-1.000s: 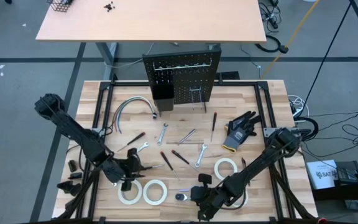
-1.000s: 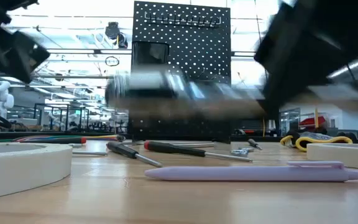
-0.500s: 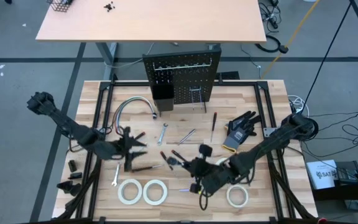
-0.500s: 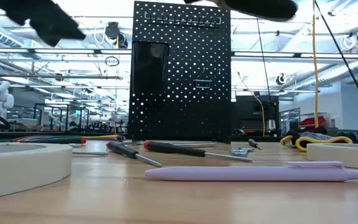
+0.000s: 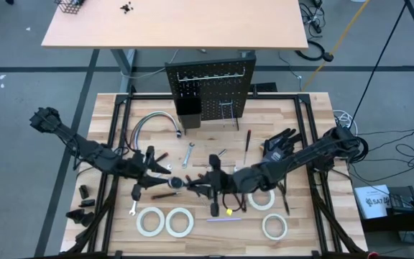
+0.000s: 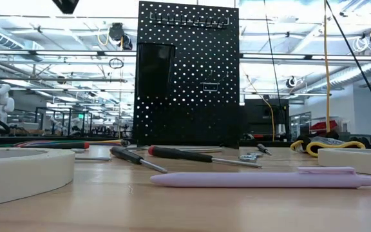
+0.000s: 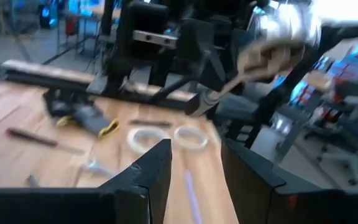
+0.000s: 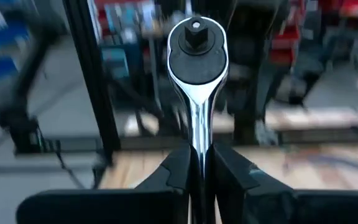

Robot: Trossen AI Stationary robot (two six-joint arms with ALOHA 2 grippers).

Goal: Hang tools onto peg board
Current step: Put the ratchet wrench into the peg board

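While the left arm reaches in from the bench's [image 5: 106,115] left edge, its left claw [image 5: 152,178] hangs above the boards left of centre, fingers [image 7: 156,163] parted with nothing between them. Just beside it lie a dark-handled screwdriver [image 5: 157,159] and a small wrench [image 5: 134,208], and nearer the front edge two white tape rolls [image 5: 165,221] sit side by side. Farther back on the left the grey cable bundle [image 5: 154,121] curves over the boards. At the back of the bench the peg board [image 5: 210,90] stands upright, with its black bin [image 5: 187,108] fastened to its left part and a row of hooks [image 6: 189,20] along the top; no tool is seen on it in the low view. At mid-bench the right claw [image 5: 208,184] is clamped narrow on the ratchet [image 8: 196,74], whose chrome neck runs up between the fingers [image 8: 178,168] to the round head, held clear of the bench and well short of the peg board. A lilac pen [image 5: 225,219] lies near the front edge just in front of that claw. Another wrench [image 5: 188,154] and a screwdriver [image 5: 247,145] lie between the claws and the board. To the right a tape roll [image 5: 263,199] sits by the right arm, one more [image 5: 274,226] nearer the front, and a black-and-yellow glove [image 5: 277,150] rests toward the right edge.
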